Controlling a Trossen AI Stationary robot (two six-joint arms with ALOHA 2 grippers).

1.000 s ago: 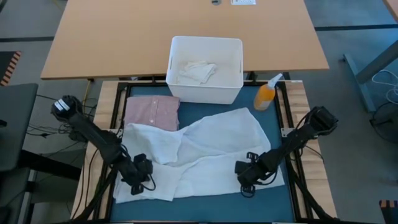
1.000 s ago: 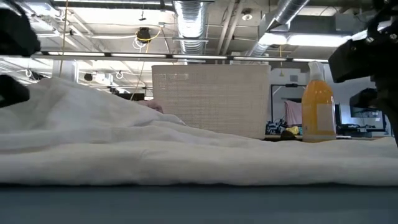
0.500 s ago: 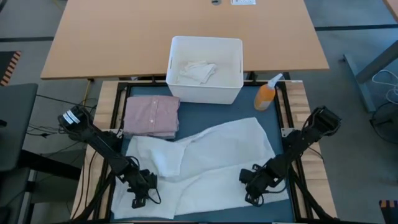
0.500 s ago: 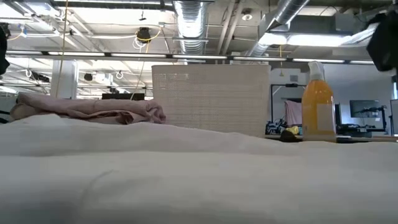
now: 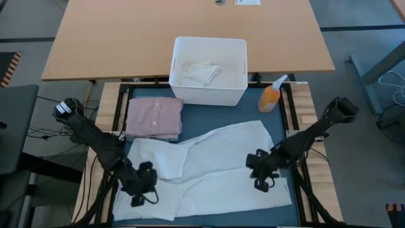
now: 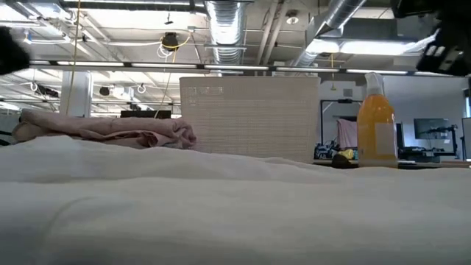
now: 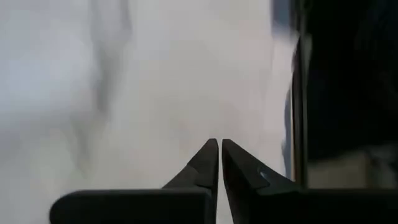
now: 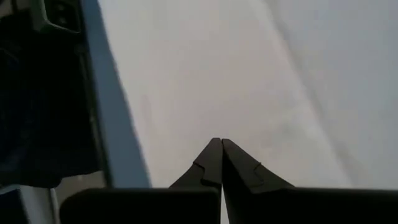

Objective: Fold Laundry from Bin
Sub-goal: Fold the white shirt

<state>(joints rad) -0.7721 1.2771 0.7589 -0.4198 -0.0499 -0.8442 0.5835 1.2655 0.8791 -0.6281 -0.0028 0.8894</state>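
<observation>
A long white cloth (image 5: pixel 209 168) lies spread flat on the teal-blue mat (image 5: pixel 278 136); it fills the foreground of the low view (image 6: pixel 235 213). A folded pink shirt (image 5: pixel 155 117) rests on the mat's far left, beside the cloth. The white bin (image 5: pixel 209 79) stands behind the mat with a crumpled white garment (image 5: pixel 199 73) inside. My left gripper (image 5: pixel 136 199) hovers shut above the cloth's near left part (image 7: pixel 219 143). My right gripper (image 5: pixel 261 183) hovers shut above its near right part (image 8: pixel 217 142). Neither has anything between its fingers.
An orange spray bottle (image 5: pixel 271 96) stands at the mat's far right corner, right of the bin. A black frame (image 5: pixel 296 126) borders the mat. The wooden table (image 5: pixel 126 38) stretches behind the bin.
Both shut grippers went toward the table's near edge, then rose off the cloth and came back a little toward the far edge. The white cloth slid toward the near edge and flattened out, uncovering the folded pink shirt.
</observation>
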